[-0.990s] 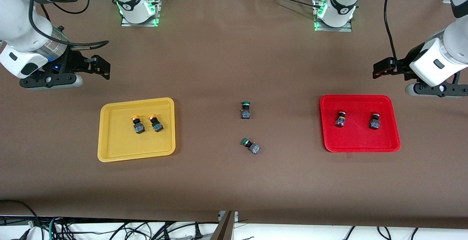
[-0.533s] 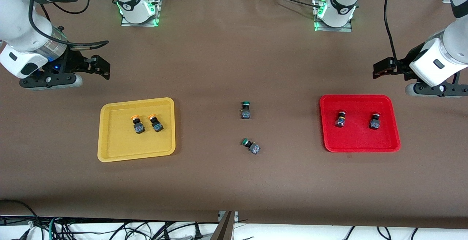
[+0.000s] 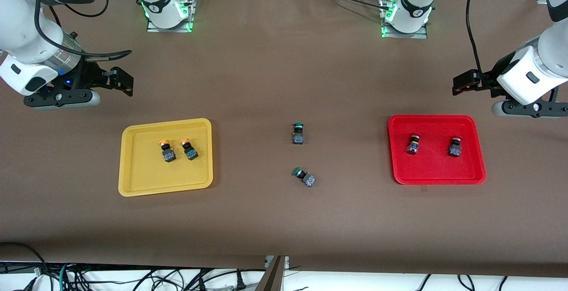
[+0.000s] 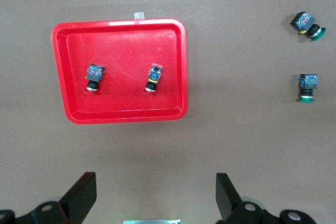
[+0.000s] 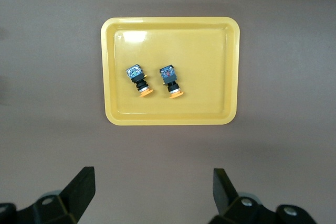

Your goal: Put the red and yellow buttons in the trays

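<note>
The yellow tray holds two yellow-capped buttons, lying side by side. Two red-capped buttons lie apart in the red tray. My right gripper hangs open and empty over bare table beside the yellow tray, at the right arm's end. My left gripper hangs open and empty over bare table beside the red tray. The left wrist view shows the red tray past the open left gripper. The right wrist view shows the yellow tray past the open right gripper.
Two green-capped switches lie on the brown table between the trays, one nearer the front camera than its twin. The arm bases stand at the table's back edge. Cables hang below the front edge.
</note>
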Controlling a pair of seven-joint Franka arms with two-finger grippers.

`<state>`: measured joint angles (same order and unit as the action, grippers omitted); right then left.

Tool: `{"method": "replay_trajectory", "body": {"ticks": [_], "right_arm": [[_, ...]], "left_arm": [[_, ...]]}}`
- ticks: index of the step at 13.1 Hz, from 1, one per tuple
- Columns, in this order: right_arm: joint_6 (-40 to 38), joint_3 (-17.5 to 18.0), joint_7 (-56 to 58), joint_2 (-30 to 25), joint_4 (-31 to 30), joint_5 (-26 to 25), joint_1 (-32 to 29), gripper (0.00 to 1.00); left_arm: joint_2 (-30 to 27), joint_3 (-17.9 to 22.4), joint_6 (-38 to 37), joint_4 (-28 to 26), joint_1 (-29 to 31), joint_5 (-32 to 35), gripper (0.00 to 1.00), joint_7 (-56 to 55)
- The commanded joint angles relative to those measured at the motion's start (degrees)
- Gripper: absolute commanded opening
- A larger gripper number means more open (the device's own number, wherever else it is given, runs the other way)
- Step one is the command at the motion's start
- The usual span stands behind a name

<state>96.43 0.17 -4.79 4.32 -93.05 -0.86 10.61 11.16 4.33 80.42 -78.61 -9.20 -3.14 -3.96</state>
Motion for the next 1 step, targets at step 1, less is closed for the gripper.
{"method": "replay_trajectory", "body": {"ticks": [1], "right_arm": [[-1.24,0.62,-0.92,0.60,1.64,-0.02,-0.59,0.99]], "left_arm": [[0.88,0.15,-1.05,1.97,-0.21,0.06,1.00,-0.17]]}}
